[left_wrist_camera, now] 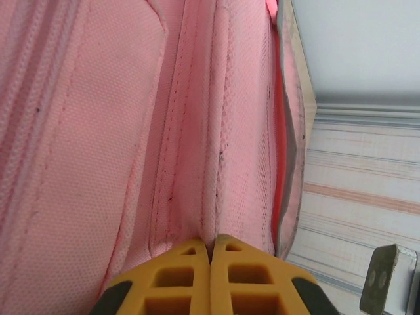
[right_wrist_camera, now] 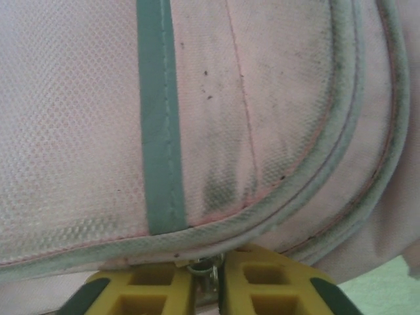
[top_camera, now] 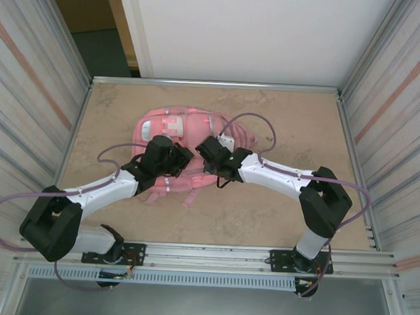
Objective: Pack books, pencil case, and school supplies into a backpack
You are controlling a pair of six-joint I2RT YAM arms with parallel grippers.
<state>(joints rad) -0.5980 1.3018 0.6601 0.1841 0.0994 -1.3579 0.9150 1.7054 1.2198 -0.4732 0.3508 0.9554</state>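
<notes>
While the pink backpack (top_camera: 171,121) lies flat on the worktop (top_camera: 291,119), about midway between the left and right edges and closer to the far edge than to the near one, you are on the zip step, one arm bracing the cloth and the other working the slider. Whether the zip is being run open for packing or run shut, the frames do not tell. Your left pincer (left_wrist_camera: 211,244) is clenched, and the creases of a pink seam run straight into its tips, so it appears to be pinching a fold of the bag's cloth. Your right pincer (right_wrist_camera: 209,264) is closed on the small metal zip pull (right_wrist_camera: 205,268), which sits between its yellow fingers, right under the grey piping that curves round a pocket panel. The bag is thus touching both pincers, stretched between them. The next move, as I judge it, calls for a steady draw of the right arm along the piping line, while you release and retake the left grip so the cloth stays taut and the slider does not snag.
</notes>
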